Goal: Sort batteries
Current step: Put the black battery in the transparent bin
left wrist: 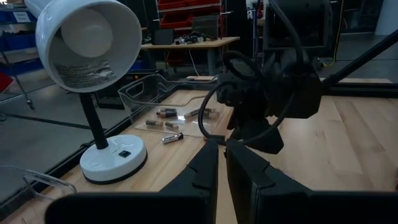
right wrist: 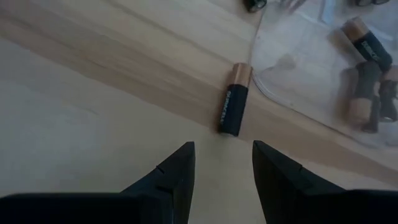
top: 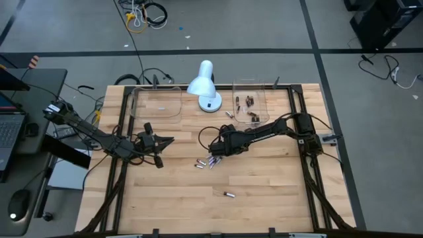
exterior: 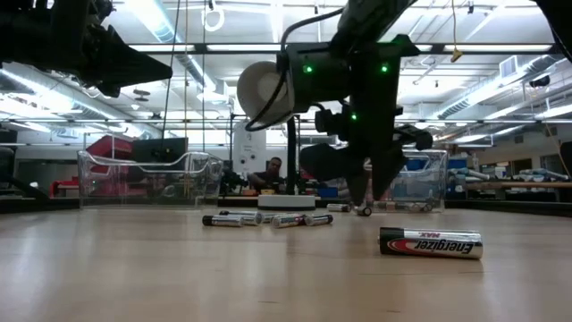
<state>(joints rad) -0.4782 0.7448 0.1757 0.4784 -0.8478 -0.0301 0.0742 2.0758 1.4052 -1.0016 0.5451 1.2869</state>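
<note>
Since the right end effector [right wrist: 224,165] hangs low over the table [top: 264,192] with its two fingers partly open and nothing between them, the relation that matters is how the nearest battery [right wrist: 234,107] lies to that gap. In the right wrist view this black-and-copper cell rests flat on the wood a little ahead of the fingertips and roughly in line with the space between them. Its long axis points away from the fingers, tilted only slightly, with the copper end farther off. Judged from that, the fingers would close across its width rather than along its length, so a short advance and a drop look enough, with little twist of the wrist. The cell lies just outside the curved edge of the clear tray [right wrist: 298,81], which already holds several coppery batteries [right wrist: 367,46], so crowding that rim is the risk. A loose cluster of batteries [top: 206,162] lies near the same end effector in the high view, and one more battery [top: 228,194] sits well apart. The left end effector [top: 168,140] waits farther off, fingers drawn nearly together on nothing, so the right arm is the nearer one.
</note>
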